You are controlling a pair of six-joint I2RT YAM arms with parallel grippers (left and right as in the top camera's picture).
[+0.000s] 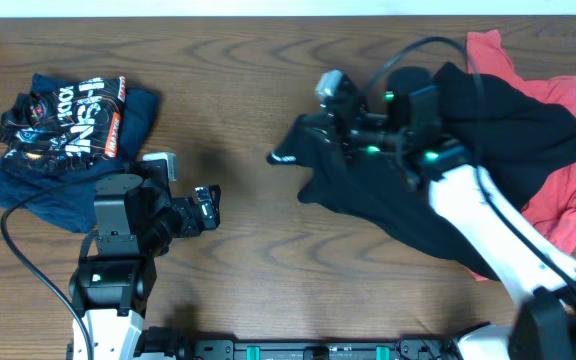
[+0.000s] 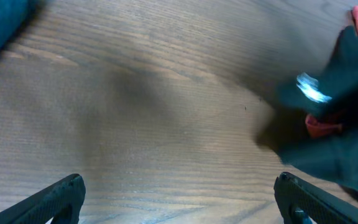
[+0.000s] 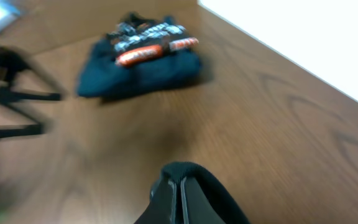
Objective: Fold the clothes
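Bare wood (image 1: 238,80) separates spread left fingers (image 2: 61,196) from right fingers (image 3: 166,198) pinching black garment (image 1: 528,130) edge.

The black garment (image 1: 538,135) is matt, soft cloth; the table (image 1: 238,90) is smooth wood-grain with a faint sheen.

White link, black joints, green LEDs, black cable on right arm (image 1: 488,215). Left arm (image 1: 118,235) black, white base; left gripper (image 2: 179,190) fingers (image 2: 61,199) black.
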